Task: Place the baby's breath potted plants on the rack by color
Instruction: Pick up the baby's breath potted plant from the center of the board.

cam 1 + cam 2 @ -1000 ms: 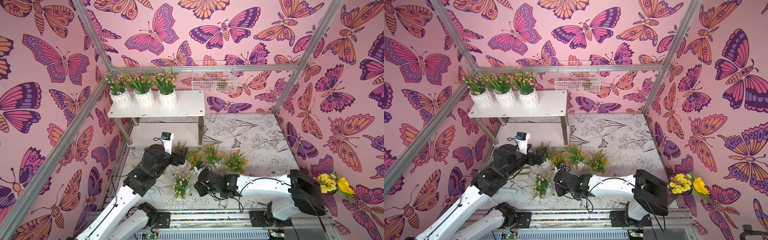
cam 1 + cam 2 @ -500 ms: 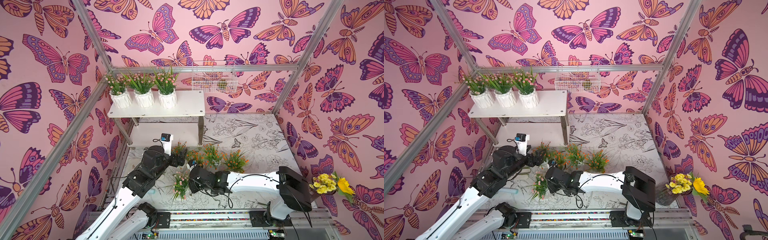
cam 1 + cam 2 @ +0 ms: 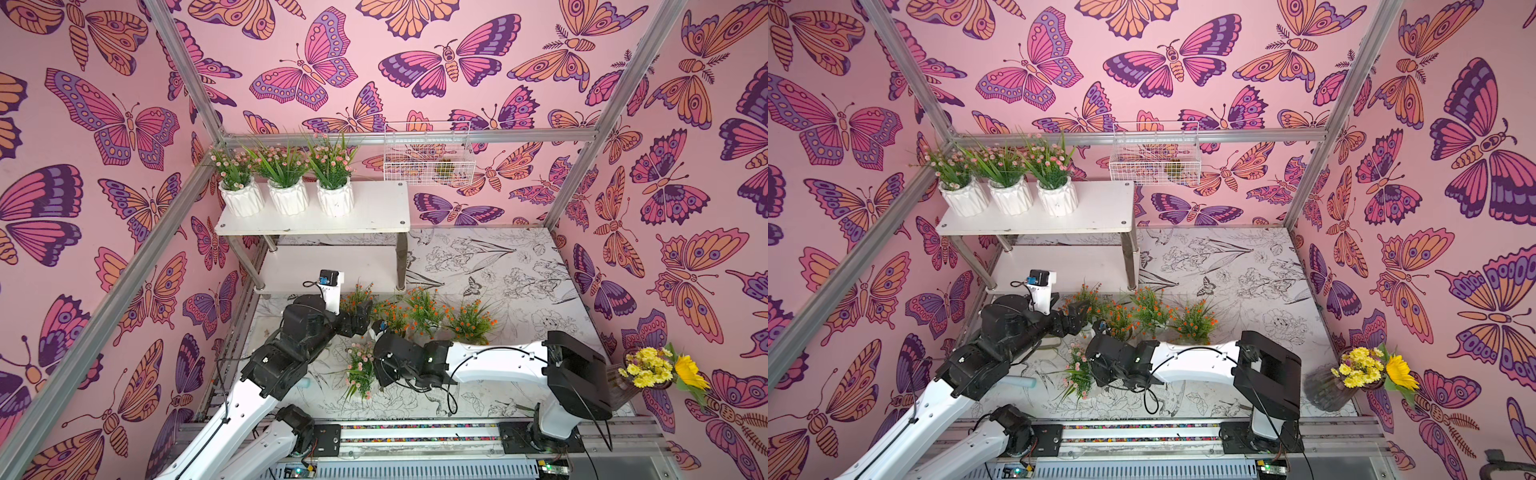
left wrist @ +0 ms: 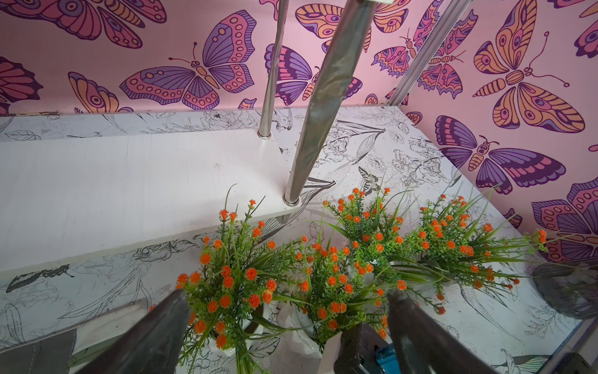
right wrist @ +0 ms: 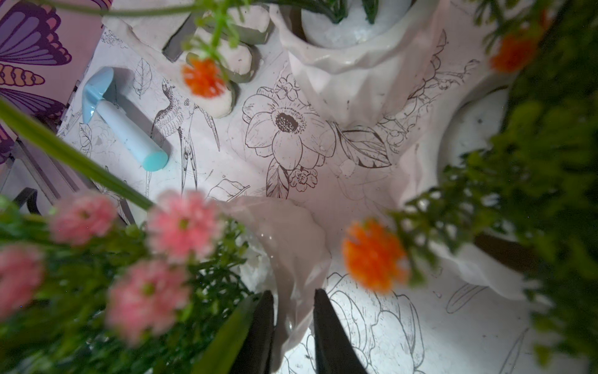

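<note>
Three pink baby's breath potted plants (image 3: 286,166) stand in a row on the rack's top board (image 3: 374,208), shown in both top views (image 3: 1100,208). Its lower board (image 4: 129,181) is bare. Several orange plants (image 3: 424,305) line the table in front of it. My left gripper (image 4: 286,293) is open, and the two leftmost orange plants (image 4: 226,285) sit between its fingers. A fourth pink plant (image 3: 359,370) stands nearer the front. My right gripper (image 5: 293,293) is shut on its white pot wall (image 5: 291,246), one finger inside the rim and one outside.
A light blue tube (image 5: 126,119) lies on the table to the left of the pink plant. A white wire basket (image 3: 428,153) hangs on the back wall. A yellow sunflower bunch in a dark vase (image 3: 660,370) stands at the right front.
My right arm has slid left, bringing its gripper onto the pink plant's pot. The left gripper's jaws have stayed wide open at the leftmost orange plants.
</note>
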You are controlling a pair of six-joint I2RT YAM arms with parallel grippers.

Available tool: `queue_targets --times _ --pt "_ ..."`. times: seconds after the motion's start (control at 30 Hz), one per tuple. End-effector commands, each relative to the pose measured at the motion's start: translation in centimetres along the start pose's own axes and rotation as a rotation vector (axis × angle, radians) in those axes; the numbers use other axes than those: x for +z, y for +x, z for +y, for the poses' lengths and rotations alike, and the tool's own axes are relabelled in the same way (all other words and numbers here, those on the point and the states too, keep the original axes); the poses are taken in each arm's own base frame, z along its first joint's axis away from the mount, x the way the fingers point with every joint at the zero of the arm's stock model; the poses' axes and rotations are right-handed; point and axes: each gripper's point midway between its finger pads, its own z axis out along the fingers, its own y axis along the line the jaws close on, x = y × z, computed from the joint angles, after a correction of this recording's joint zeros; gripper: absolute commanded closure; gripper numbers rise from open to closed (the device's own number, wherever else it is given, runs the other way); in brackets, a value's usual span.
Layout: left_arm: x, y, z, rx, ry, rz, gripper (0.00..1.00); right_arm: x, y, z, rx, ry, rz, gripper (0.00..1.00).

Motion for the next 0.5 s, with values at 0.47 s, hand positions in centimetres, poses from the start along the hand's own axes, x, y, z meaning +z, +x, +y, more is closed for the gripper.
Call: queue_targets --times 0.47 --pt "-0.2 1.0 0.4 -0.001 -0.016 0.019 0.03 1.9 1.4 -0.1 -0.006 0.026 0.063 0.79"
